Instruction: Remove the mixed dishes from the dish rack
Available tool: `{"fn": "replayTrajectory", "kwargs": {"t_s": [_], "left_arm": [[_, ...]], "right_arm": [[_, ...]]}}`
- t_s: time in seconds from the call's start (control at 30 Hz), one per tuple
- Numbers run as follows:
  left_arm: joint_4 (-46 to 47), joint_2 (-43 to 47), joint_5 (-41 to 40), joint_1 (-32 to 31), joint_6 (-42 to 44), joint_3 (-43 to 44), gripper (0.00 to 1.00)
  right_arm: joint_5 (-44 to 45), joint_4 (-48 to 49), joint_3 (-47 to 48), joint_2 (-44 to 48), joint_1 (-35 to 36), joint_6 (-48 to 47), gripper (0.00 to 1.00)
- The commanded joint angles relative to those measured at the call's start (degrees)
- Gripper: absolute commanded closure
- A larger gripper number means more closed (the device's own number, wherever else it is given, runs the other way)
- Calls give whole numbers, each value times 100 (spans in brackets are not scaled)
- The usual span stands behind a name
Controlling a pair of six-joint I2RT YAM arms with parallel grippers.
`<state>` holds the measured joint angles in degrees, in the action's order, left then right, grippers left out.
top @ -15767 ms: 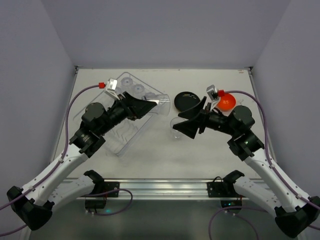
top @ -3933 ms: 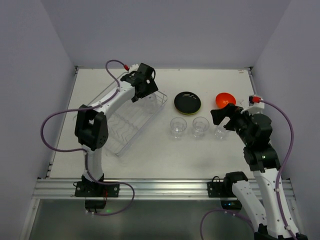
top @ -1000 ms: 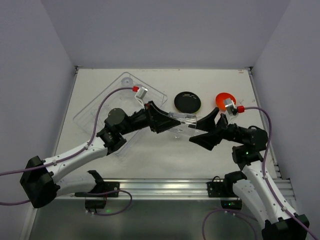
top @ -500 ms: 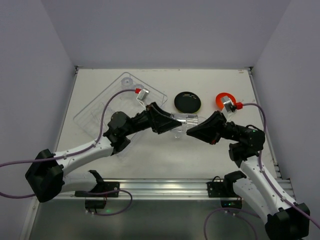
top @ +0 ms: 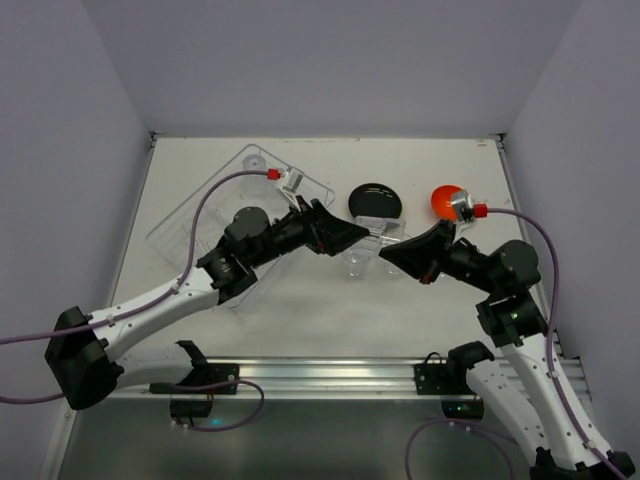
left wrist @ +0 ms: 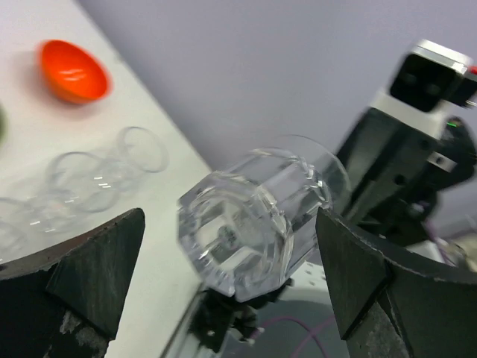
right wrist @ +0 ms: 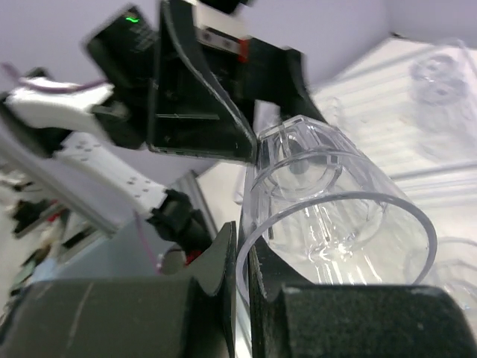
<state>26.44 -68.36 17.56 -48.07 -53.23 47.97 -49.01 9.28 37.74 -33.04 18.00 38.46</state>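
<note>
**Q:** Which step is being shown?

**A:** A hand-over, by the look of it. At left, the dish rack is lying on the worktop, with what seems to be two remaining cups in its far corner. At centre, the left claw is standing spread, with a gap showing on each side of the airborne clear cup. The right claw is pinching that cup's wall at the rim.

**Q:** What is the next move calling for?

**A:** Probably the left claw backing away without knocking the cup. The right arm would then be righting it beside the standing cups, near the black plate and the orange-red bowl.
</note>
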Motion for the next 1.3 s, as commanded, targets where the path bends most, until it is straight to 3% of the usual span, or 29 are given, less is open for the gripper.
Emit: {"fn": "replayTrajectory", "kwargs": {"t_s": [0.0, 0.03, 0.17, 0.23, 0.3, 0.4, 0.5, 0.73, 0.83, 0.97, 1.27], "left_arm": [[-2640, 419, -2279, 17, 955, 643, 0], [-3348, 489, -2605, 17, 1007, 705, 0], [-4461, 1007, -3906, 44, 1437, 916, 0], [-5057, 1270, -4303, 44, 1596, 1004, 0], [-5489, 1438, -4541, 44, 1868, 1206, 0], [-6656, 1659, -4902, 44, 2176, 1504, 0], [-7099, 1834, -5078, 44, 2334, 1479, 0], [-6512, 2248, -5088, 44, 2730, 425, 0], [-6274, 2143, -4904, 44, 2879, 223, 0], [-6458, 1888, -4982, 44, 2924, 266, 0], [-6212, 2212, -4692, 44, 2959, -24, 0]], "right_arm": [[1156, -2551, 822, -150, 28, -1463, 100], [1296, -2867, 927, -342, 37, -1594, 100], [2218, -4351, 1411, -695, 37, -1982, 100], [3131, -4993, 1586, -818, 28, -2000, 100], [4156, -5426, 1710, -941, 37, -1965, 100], [4890, -6209, 2000, -1371, 28, -1755, 100], [5278, -6411, 2053, -1714, 28, -1500, 100], [5912, -6974, 2185, -2663, 37, -929, 100], [5711, -6547, 1880, -2910, 28, -762, 100], [5823, -6421, 1597, -3147, 37, -357, 100], [6079, -6061, 1105, -3551, 28, -49, 99]]}}
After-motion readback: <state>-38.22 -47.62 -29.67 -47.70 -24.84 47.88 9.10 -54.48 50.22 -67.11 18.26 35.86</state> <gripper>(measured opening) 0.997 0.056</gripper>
